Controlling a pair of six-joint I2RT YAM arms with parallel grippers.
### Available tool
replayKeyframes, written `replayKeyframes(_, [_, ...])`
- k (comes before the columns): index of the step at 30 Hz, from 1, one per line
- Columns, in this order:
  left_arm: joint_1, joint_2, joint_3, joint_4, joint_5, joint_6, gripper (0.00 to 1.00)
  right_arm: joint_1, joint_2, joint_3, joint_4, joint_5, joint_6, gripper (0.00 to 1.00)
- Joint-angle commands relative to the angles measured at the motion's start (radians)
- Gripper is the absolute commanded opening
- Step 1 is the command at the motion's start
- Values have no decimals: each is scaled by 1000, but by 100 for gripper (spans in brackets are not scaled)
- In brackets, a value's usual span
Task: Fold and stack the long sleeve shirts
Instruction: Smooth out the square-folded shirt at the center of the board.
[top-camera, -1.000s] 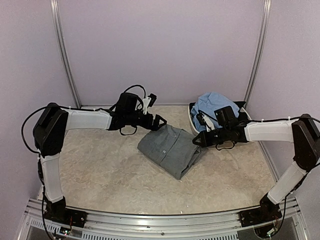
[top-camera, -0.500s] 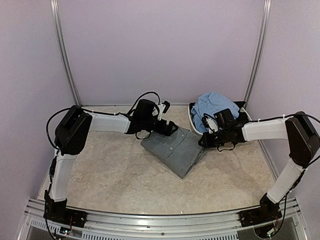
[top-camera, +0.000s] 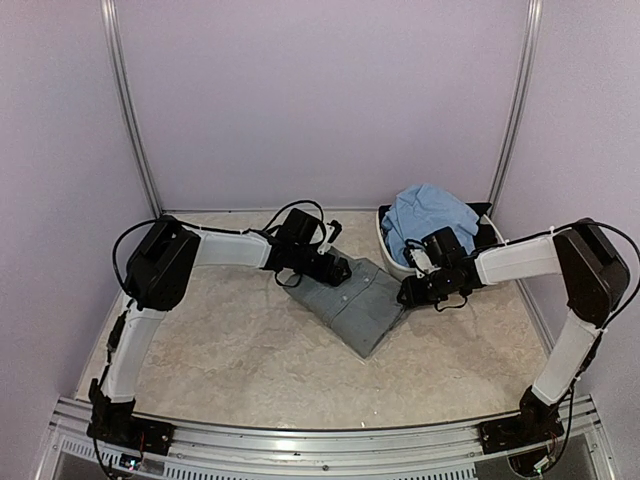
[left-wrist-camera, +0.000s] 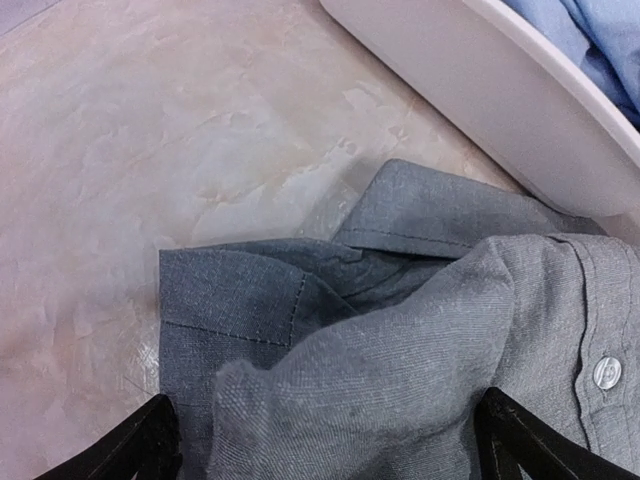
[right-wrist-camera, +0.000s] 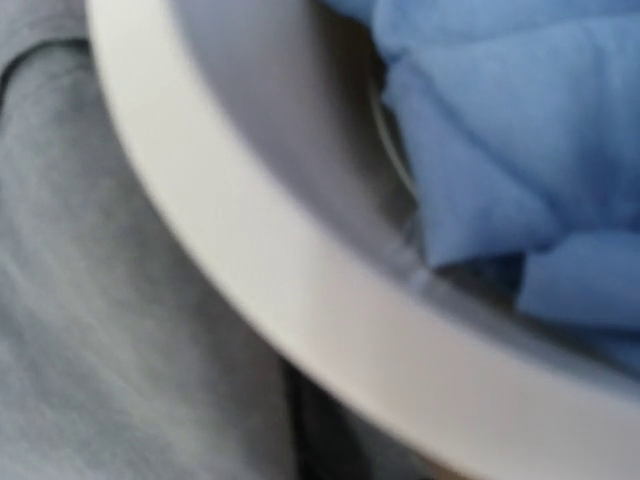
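- While its fingertips (left-wrist-camera: 140, 452) stand wide apart, the left gripper (top-camera: 337, 271) is released and grasps nothing; it hangs low over the 11 o'clock end of the grey shirt (top-camera: 352, 302).
- In the wrist view the collar (left-wrist-camera: 430, 208) and 1 white button (left-wrist-camera: 606, 372) show ahead of the tips. I judge that it is placed there to flatten this end, so the fold keeps its shape.
- The right gripper (top-camera: 412, 291) is at the 3 o'clock corner of the same shirt. Its fingers are not shown clearly, so I cannot tell if it is released or clenched.
- The grey shirt lies as a compact folded bundle near the centre of the table (top-camera: 220, 345), just beside the white basin (left-wrist-camera: 480, 100).
- The light blue shirt (top-camera: 430, 218) is heaped in that basin, at 2 o'clock from the grey one, not yet folded. Probably it is the 2nd one to fold and to stack.
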Motion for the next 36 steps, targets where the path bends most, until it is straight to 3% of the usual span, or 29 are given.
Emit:
replayKeyframes(1, [0,48,26,-97,-42,35,99,-11,-27,-5,-59,22,-26,42])
replayKeyframes(5, [3,43,22,-105,-51,41,99,0,-89,-14,-76,-2,-51,49])
replayKeyframes(12, [40,-86,-71,77,37,-15,99,86,-274,11,-96,-34,-98,58])
replayKeyframes(17, [76,-160,-97,169,111,-79,99,129,-311,22,-76,-46,-91,60])
replayKeyframes(24, [144,-173,-142,235,265,-205,99,160,-163,69,5,-84,-91,59])
replayKeyframes(36, [174,-167,-227,207,292,-275,99,167,167,243,63,-101,-76,57])
